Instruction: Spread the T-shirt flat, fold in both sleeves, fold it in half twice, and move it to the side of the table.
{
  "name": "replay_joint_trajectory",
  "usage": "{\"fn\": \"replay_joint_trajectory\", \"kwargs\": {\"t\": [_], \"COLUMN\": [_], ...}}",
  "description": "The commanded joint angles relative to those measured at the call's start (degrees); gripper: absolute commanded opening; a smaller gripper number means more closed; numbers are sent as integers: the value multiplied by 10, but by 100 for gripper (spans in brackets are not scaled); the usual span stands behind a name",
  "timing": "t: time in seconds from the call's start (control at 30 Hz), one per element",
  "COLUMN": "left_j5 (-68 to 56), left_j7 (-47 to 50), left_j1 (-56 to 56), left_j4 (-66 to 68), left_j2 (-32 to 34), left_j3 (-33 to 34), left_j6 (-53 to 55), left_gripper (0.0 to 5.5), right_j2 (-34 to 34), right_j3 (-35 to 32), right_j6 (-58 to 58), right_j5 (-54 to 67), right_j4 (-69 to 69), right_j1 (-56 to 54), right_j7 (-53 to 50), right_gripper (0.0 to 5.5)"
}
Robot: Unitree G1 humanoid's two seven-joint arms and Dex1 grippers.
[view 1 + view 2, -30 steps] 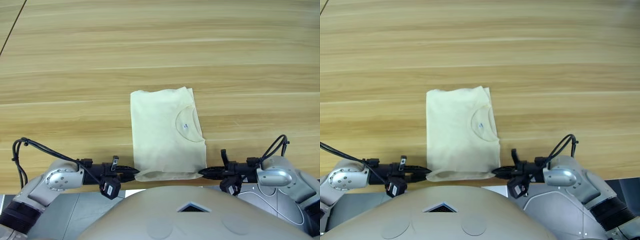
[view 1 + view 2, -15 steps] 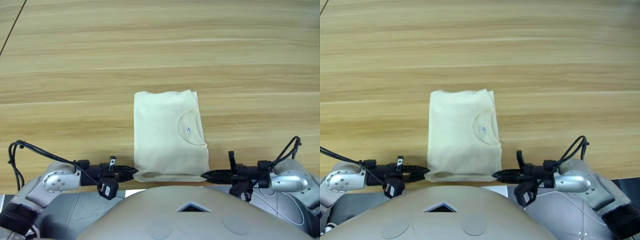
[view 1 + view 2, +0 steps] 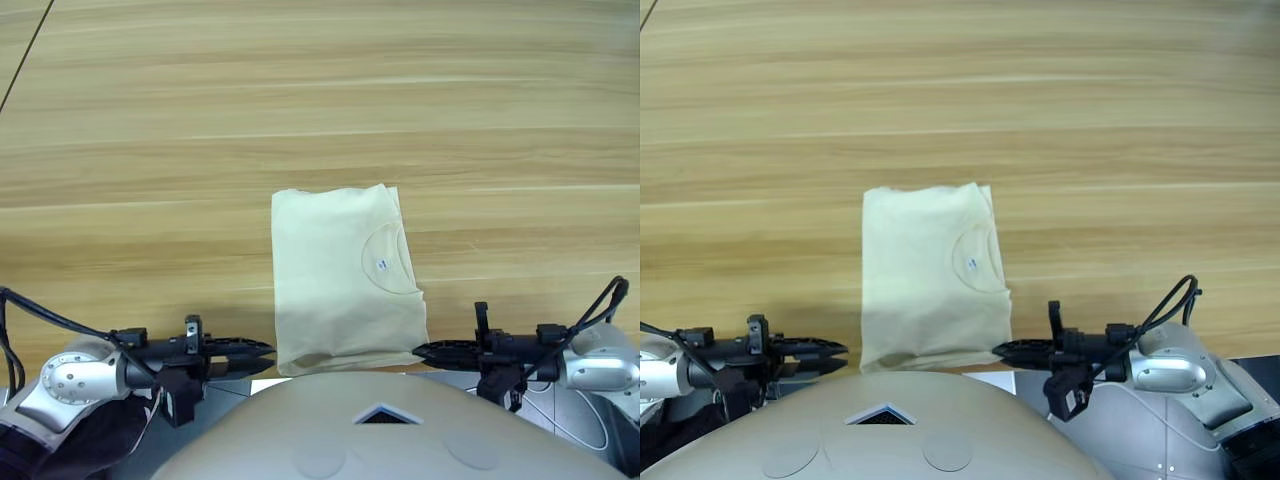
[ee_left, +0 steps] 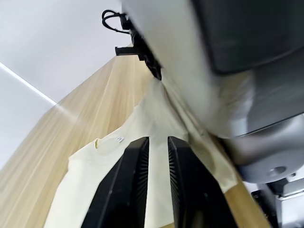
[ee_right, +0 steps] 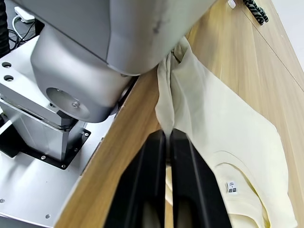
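The pale yellow T-shirt (image 3: 345, 275) lies folded into a narrow rectangle at the near edge of the wooden table (image 3: 300, 100), collar label facing up. My left gripper (image 3: 262, 349) hovers just off the shirt's near left corner, open, with nothing between its fingers (image 4: 137, 180). My right gripper (image 3: 420, 351) sits at the near right corner. In the right wrist view the right gripper (image 5: 168, 132) is shut on a pinch of the T-shirt's (image 5: 223, 128) edge, which is just inside the table rim.
The wooden top stretches wide to the left, right and far side of the shirt. A dark seam (image 3: 25, 50) crosses the far left corner. The table's near edge (image 3: 130, 330) runs beneath both grippers.
The shirt has slid a little to the right along with my right gripper. My left gripper has let go of the near left corner and drawn back to the left.
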Motion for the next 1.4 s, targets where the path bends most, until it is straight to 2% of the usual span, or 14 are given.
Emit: {"fn": "replay_joint_trajectory", "kwargs": {"t": [0.03,0.1,0.37,0.57,0.87,1.4], "left_j5": [60,71,68,102,217,216], "left_j7": [-10,-12,-25,-16,12,18], "left_j1": [-15,-13,24,26,-8,-12], "left_j4": [32,30,-14,-24,14,13], "left_j2": [-19,-20,-1,-17,-70,-68], "left_j3": [-10,-10,-9,-10,-17,-41], "left_j6": [46,60,74,72,101,90], "left_gripper": [74,74,201,201,201,201], "right_j2": [5,6,1,4,4,7], "right_j3": [5,7,5,10,13,7], "right_j6": [-2,-3,-7,-11,-8,4], "right_j5": [-2,-3,5,7,7,6], "right_j4": [3,3,-2,-1,-4,-11], "right_j1": [-8,-8,-3,-4,-3,0], "right_j7": [2,2,1,2,0,-3], "right_gripper": [3,3,0,0,0,0]}}
